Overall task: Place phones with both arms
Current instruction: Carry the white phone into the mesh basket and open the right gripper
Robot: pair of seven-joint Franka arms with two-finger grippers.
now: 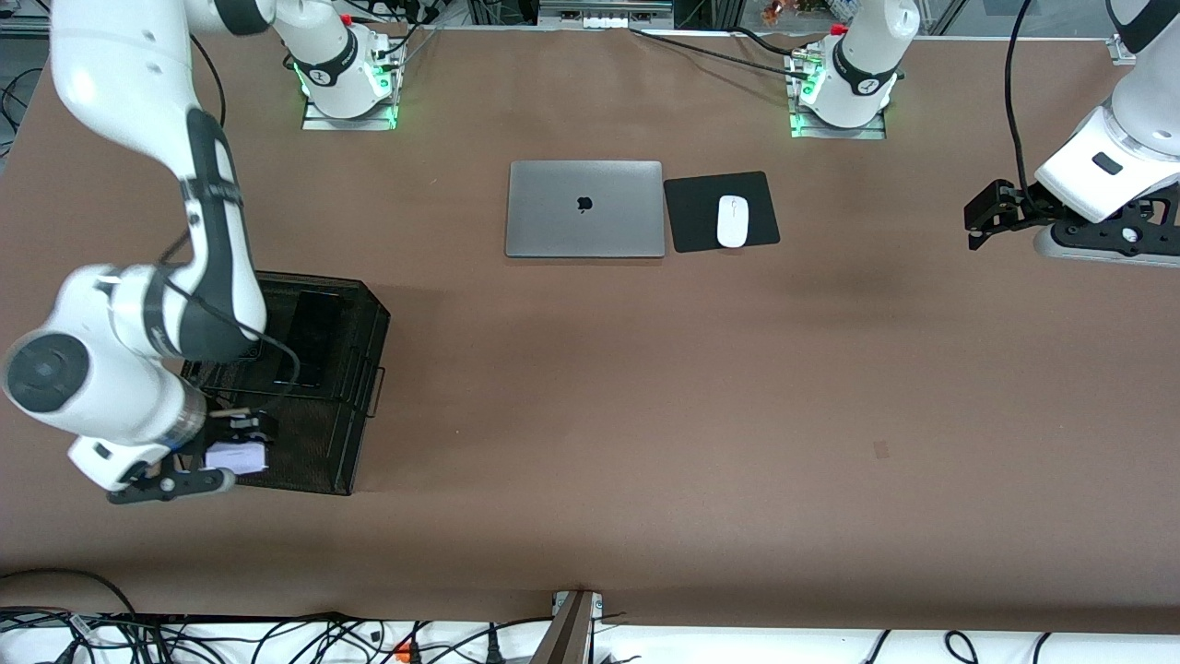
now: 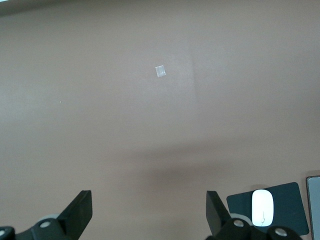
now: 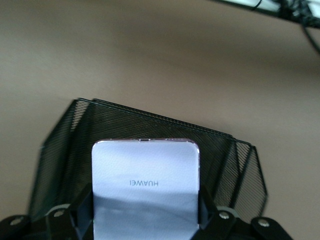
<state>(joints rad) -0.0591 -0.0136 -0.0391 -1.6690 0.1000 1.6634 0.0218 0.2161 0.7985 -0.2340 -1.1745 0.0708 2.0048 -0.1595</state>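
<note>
My right gripper (image 1: 243,446) is shut on the pale lavender-white phone (image 1: 236,458) and holds it over the part of the black mesh tray (image 1: 367,325) nearest the front camera. In the right wrist view the phone (image 3: 145,175) sits between the fingers (image 3: 82,207), above the tray's mesh wall (image 3: 150,125). The long black slab phone (image 1: 312,337) lies in the tray. The black flip phone is hidden. My left gripper (image 1: 979,218) waits open and empty above the table at the left arm's end; its fingers (image 2: 80,207) stand wide apart over bare tabletop.
A closed silver laptop (image 1: 584,208) lies mid-table near the arm bases. Beside it a white mouse (image 1: 733,221) sits on a black pad (image 1: 696,214); both show in the left wrist view (image 2: 262,207). A small tape patch (image 2: 160,71) marks the brown table.
</note>
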